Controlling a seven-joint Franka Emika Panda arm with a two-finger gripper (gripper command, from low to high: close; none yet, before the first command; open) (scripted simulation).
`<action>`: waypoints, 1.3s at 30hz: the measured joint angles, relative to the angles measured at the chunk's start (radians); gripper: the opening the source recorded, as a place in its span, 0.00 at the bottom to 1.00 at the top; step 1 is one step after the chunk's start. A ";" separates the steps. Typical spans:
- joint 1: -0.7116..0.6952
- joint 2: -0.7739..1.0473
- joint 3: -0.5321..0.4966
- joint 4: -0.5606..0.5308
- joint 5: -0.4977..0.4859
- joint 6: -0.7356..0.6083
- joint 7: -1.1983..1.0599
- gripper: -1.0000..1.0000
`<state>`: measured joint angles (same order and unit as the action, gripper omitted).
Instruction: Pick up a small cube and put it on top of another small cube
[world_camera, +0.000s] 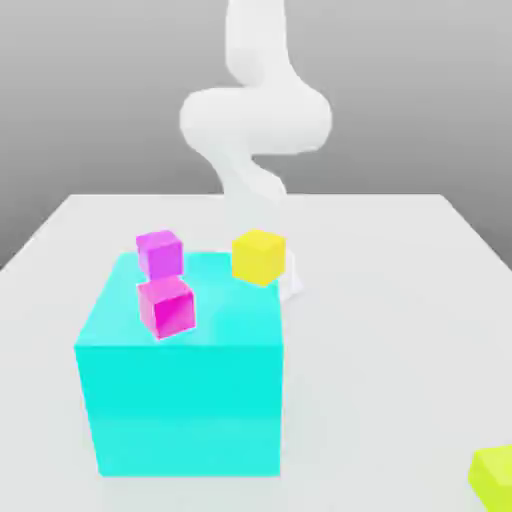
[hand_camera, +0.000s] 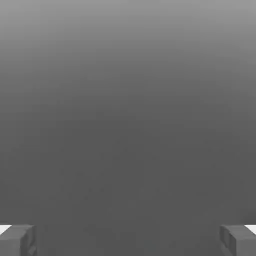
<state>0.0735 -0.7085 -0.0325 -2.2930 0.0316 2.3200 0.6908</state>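
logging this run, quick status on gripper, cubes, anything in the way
Gripper open, nothing between fingers. Lime cube on table, not yet stacked. Golden-yellow cube on cyan block, two magenta cubes nearby.

In the exterior view, the desk is seen from above, facing the arm and the desk's far edge. The hand view is taken close to the gripper; grey backdrop is shared.

No readable text, label, brand, number or sign appears on anything in either the exterior or hand view.
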 joint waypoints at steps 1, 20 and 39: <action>0.031 0.040 -0.013 0.003 0.014 0.009 -0.048 0.50; 0.399 0.730 -0.042 0.055 0.212 0.162 -0.844 0.50; 0.508 1.249 0.009 0.106 -0.001 0.407 -1.105 0.00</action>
<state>0.5813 0.5409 -0.0235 -2.1869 0.0302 2.7274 -0.4138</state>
